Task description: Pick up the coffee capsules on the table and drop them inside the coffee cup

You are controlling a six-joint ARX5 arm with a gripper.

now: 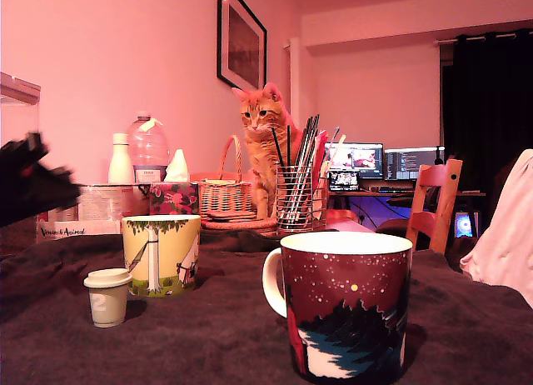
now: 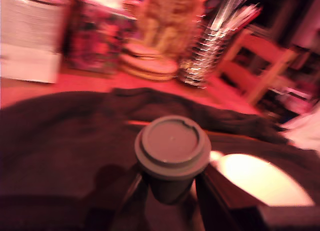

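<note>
A dark grey-brown coffee capsule [image 2: 172,152] with a flat rimmed top hangs above the dark cloth, and my gripper [image 2: 170,191] is shut on its body, one finger [image 2: 131,198] on each side. Close beside it shows the pale lit inside of a cup [image 2: 260,183]; I cannot tell which cup. In the exterior view a cream capsule [image 1: 108,297] marked "2" stands on the cloth in front of a yellow illustrated mug [image 1: 161,253]. A dark red coffee cup [image 1: 346,314] stands nearest the camera. My arm [image 1: 32,189] is a black blur at the exterior view's left edge.
An orange cat [image 1: 265,143] sits at the back beside a wicker basket [image 1: 225,193] and a wire holder of pens [image 1: 298,193]. Bottles [image 1: 148,152], a tissue box [image 1: 173,197] and a carton [image 1: 92,208] line the back left. A wooden chair [image 1: 435,202] stands on the right.
</note>
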